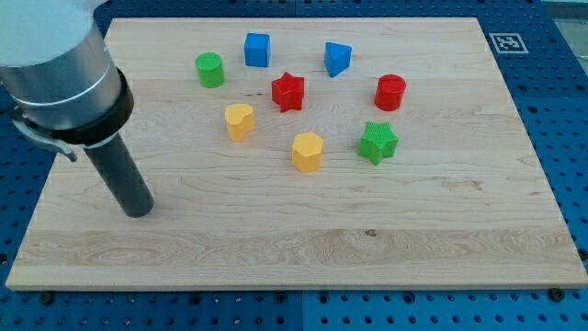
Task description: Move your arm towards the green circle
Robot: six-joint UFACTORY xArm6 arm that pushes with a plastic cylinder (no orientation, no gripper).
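The green circle [210,70] is a short green cylinder at the upper left of the wooden board [294,267]. My tip [138,211] rests on the board at the left, well below and to the left of the green circle, apart from every block. The rod runs up to the grey arm body at the view's top left corner. The nearest block to my tip is the yellow heart [240,120], to the upper right.
A blue cube [257,49], a blue triangular block [337,58], a red star [288,91], a red cylinder [390,92], a green star [378,142] and a yellow hexagon [308,151] form a loose ring. A marker tag [504,42] sits at the board's top right corner.
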